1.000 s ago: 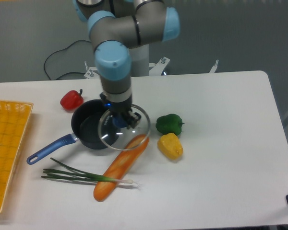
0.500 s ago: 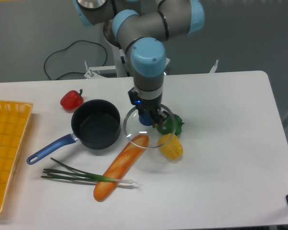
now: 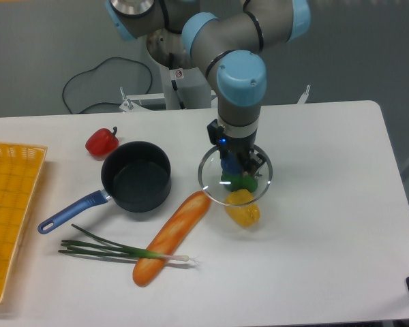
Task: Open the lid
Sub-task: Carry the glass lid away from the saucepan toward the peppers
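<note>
Since the earlier frames, the arm is carrying the lid [image 3: 235, 175] rightward, away from the saucepan [image 3: 136, 176], which is now standing fully uncovered. The gripper [image 3: 232, 165] is closing on the blue knob at the lid's centre and holding the glass disc level, apparently in the air. The lid is now hanging over the green pepper [image 3: 243, 182] and the yellow pepper [image 3: 243, 208], both showing through the glass, and is sitting just right of the upper end of the baguette [image 3: 171, 238].

The saucepan is already open, so the step in hand is judged to be setting the lid down. Good practice is continuing the traverse to a bare part of the table [image 3: 327, 225], well apart from the peppers, before descending. The lid should be kept level during descent, so the rim meets the surface evenly. The fingers should be released only once the rim is resting flat; otherwise the glass may drop or tilt onto the vegetables.
</note>
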`<state>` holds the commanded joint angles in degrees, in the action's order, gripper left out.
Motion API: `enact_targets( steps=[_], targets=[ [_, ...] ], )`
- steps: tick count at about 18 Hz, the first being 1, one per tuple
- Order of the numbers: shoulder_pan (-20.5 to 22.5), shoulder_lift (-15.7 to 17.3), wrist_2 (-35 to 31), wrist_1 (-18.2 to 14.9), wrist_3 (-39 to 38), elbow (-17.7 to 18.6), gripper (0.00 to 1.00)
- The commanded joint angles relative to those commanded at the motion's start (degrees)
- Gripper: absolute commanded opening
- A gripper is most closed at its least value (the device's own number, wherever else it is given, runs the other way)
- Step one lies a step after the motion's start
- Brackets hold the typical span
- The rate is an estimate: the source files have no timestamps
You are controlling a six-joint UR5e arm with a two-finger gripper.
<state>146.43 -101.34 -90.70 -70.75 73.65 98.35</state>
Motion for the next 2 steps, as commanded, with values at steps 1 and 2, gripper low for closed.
enact_targets(
  steps=[1, 2],
  targets=[
    [0.0, 0.0, 0.0, 0.0, 0.0, 0.0, 0.55],
    [0.0, 0.0, 0.1, 0.0, 0.0, 0.0, 0.55]
  ],
)
